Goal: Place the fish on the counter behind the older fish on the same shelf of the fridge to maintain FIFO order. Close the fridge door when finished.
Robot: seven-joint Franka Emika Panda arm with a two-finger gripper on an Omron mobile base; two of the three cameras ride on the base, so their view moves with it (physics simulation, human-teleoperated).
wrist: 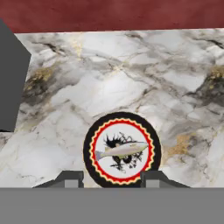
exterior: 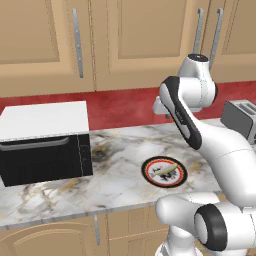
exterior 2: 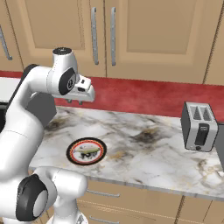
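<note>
The fish point(wrist: 122, 150) is slender and olive-tan. It lies on a round plate point(wrist: 87, 151) with a black and red rim, near the front of the marble counter point(wrist: 131, 74). Both base views show the fish point(exterior: 166, 172) point(exterior 2: 86, 151) on the plate point(exterior: 145, 170) point(exterior 2: 70, 153). My gripper point(wrist: 111, 177) hangs well above the counter, over the plate, pointing down at it. It is open, its fingertips point(wrist: 70, 178) wide apart with nothing between them. From the right the gripper point(exterior 2: 74, 101) is seen in front of the red backsplash. The fridge, its shelf and the older fish are out of view.
A black microwave point(exterior: 45, 145) with a white top stands on the counter point(exterior: 120, 155) left of the plate. A grey toaster point(exterior 2: 199, 127) stands at the right. Wooden wall cabinets point(exterior 2: 144, 35) hang above a red backsplash point(exterior 2: 148, 94).
</note>
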